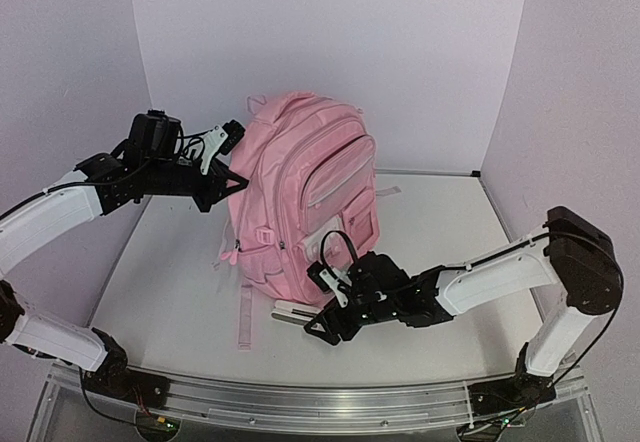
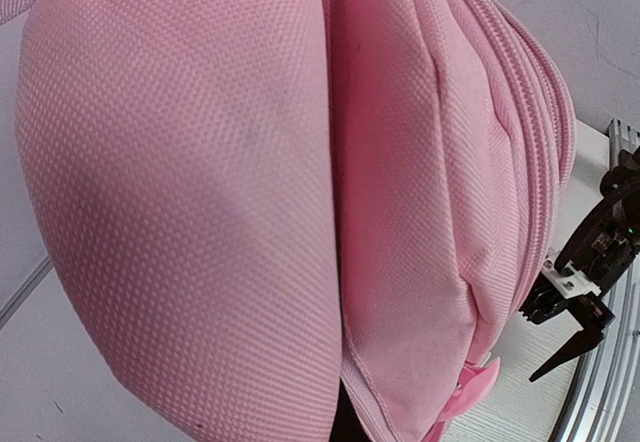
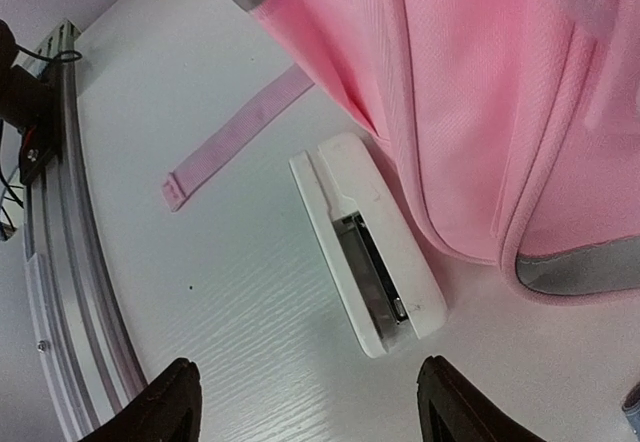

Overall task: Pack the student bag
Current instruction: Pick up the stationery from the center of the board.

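The student bag stands upright mid-table, a large pink backpack with its front pockets facing right. My left gripper is pressed into its upper left side. In the left wrist view pink fabric fills the frame and hides the fingers, which are shut on a fold of the bag. A white stapler lies flat on the table at the bag's front foot. My right gripper hovers low just in front of the stapler, open, with nothing between its dark fingertips.
A loose pink strap trails from the bag across the table left of the stapler. The aluminium rail runs along the near table edge. White walls close in the back and both sides.
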{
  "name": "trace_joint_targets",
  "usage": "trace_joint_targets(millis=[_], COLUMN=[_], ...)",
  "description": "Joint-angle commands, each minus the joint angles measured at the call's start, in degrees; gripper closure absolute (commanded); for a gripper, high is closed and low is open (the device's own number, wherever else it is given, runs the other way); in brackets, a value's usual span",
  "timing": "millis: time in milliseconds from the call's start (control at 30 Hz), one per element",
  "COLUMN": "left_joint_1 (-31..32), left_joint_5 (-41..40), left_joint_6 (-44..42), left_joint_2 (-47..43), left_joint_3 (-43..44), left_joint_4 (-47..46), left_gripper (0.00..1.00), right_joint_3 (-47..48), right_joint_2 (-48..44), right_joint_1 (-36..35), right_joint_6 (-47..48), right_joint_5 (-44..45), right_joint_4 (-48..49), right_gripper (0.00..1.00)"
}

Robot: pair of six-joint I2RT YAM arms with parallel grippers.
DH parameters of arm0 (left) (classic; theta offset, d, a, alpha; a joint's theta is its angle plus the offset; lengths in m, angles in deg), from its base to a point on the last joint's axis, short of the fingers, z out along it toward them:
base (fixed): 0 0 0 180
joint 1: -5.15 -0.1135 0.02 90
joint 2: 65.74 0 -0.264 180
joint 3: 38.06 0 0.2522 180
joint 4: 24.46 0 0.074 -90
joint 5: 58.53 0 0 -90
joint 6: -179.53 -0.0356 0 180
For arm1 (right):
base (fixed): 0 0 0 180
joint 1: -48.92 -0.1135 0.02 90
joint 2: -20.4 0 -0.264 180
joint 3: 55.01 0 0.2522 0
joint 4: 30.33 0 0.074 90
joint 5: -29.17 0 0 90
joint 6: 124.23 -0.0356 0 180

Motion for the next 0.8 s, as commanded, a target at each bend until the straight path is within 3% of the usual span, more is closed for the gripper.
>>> trace_joint_targets(millis=[0, 233, 667, 767], left_joint_1=[-0.53, -0.52, -0.71, -0.72], left_joint_5=[-1.39, -1.62, -1.37, -1.36], left_joint_6=[0.64, 0.61, 0.78, 0.77], left_joint_2=[0.58, 0.62, 1.17, 1.26], left_joint_3=[-1.54, -1.65, -1.7, -1.7], left_joint_4=[1.82, 1.94, 2.03, 2.07], left_gripper=[1.0, 1.0, 1.0, 1.0], right_joint_3=[1.08, 2.13, 5.83, 6.5], right_joint_2=[3.66, 8.63, 14.14, 14.83], right_joint_1=[-0.36, -0.35, -0.39, -0.35], right_joint_6=[2.4, 4.98, 9.97, 10.97], right_joint_5=[4.19, 7.43, 5.47, 4.94], right_joint_4=[4.82, 7.51, 10.09, 10.12], right_gripper=[0.28, 0.32, 0.39, 0.46])
